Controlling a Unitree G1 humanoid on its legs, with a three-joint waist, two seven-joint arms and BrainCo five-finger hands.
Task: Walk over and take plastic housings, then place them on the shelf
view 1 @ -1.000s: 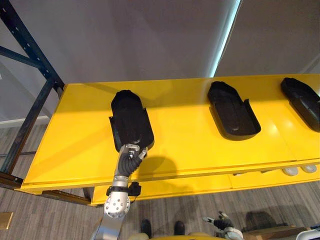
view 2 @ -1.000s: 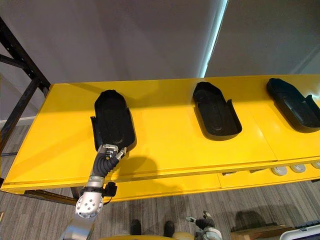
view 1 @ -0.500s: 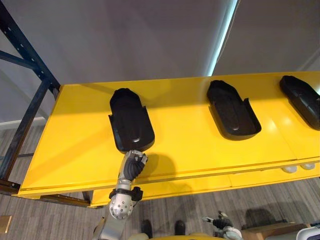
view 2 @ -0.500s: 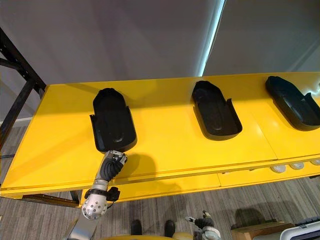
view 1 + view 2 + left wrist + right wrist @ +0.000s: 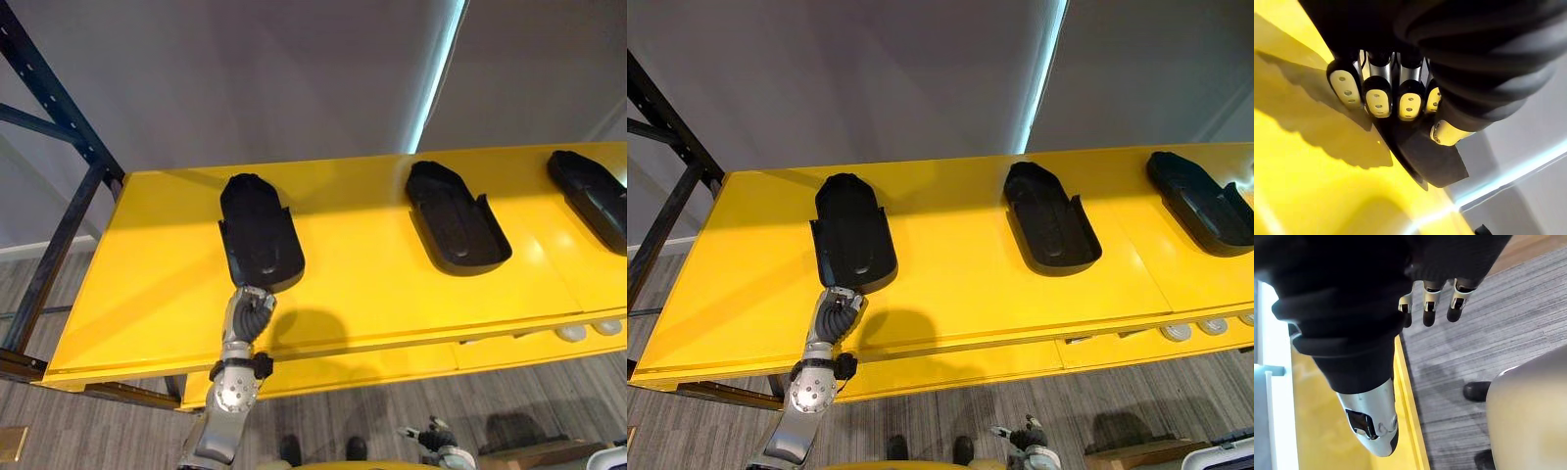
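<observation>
on your yellow shelf lie the left housing, middle housing and right housing: black, shallow, hollow side up, well apart.

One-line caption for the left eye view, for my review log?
Left hand at the near end of the leftmost black housing on the yellow shelf.

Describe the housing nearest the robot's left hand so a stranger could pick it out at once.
Find the long yellow shelf with a dark blue rack upright at its left end. Left of the middle housing and the right housing lies a third black housing, nearest that upright. It alone has the left hand at its near end.
</observation>
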